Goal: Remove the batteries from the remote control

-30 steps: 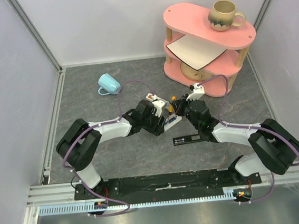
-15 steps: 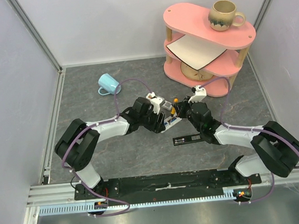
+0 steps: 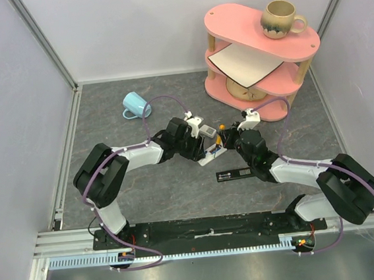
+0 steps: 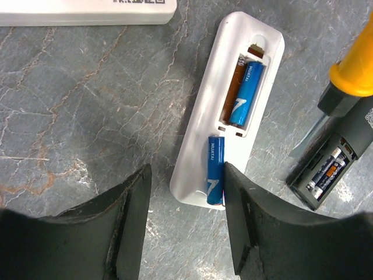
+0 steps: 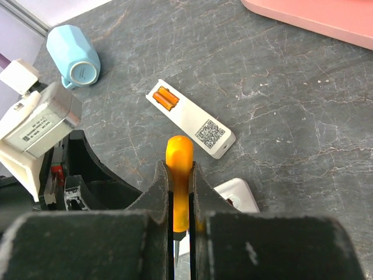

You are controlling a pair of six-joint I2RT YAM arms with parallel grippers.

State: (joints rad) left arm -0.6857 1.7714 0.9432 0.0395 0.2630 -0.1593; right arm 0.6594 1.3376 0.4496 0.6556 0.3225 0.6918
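In the left wrist view a white remote (image 4: 224, 111) lies with its battery bay open. One blue battery (image 4: 247, 93) sits in the bay. A second blue battery (image 4: 214, 170) lies loose on the remote's near end, right beside my right finger (image 4: 253, 221). My left gripper (image 4: 187, 178) is open and straddles that near end. My right gripper (image 5: 179, 175) is shut on the orange-handled screwdriver (image 5: 179, 154), just right of the remote. In the top view the left gripper (image 3: 203, 153) and the right gripper (image 3: 225, 140) meet over the white remote (image 3: 215, 153).
A dark remote (image 4: 329, 166) with small cells showing lies at the right. Another white remote (image 5: 192, 119) holds orange batteries (image 5: 165, 98). The dark remote lies nearer the arms. A blue mug (image 3: 135, 106) lies at the far left. A pink shelf (image 3: 261, 47) stands at the far right.
The left wrist has shifted slightly toward the far side of the table. The right gripper still holds the screwdriver and the left stays over the white remote.
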